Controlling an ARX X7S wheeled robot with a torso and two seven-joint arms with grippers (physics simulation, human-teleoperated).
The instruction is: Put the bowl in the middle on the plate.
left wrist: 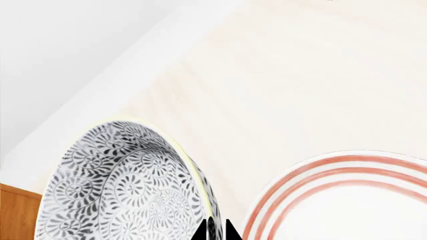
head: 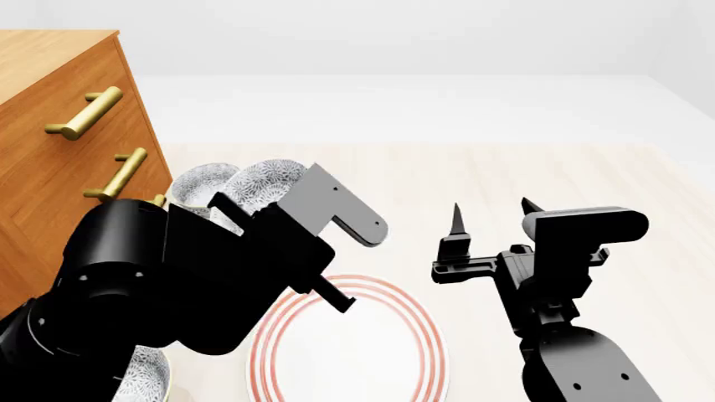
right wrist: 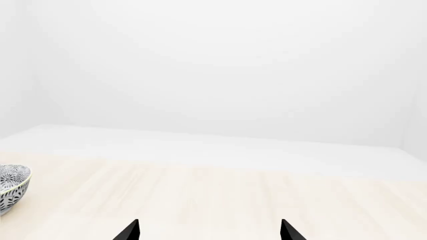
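Bowl (left wrist: 127, 185) — small, round, white ceramic with dense blue-grey pattern — hung tilted in the left gripper (left wrist: 215, 231), pinched at the rim, just beside the flat white red-ringed plate (left wrist: 347, 200) but not yet set down. Seemed about halfway: lifted, placing and release left. Right gripper (head: 490, 219) — spread wide, holding nothing.

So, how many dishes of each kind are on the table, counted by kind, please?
Bowls, blue-grey pattern: 3 (the tilted bowl, the far-left bowl, the near bowl)
Plates, red rings: 1 (the plate)
Total: 4
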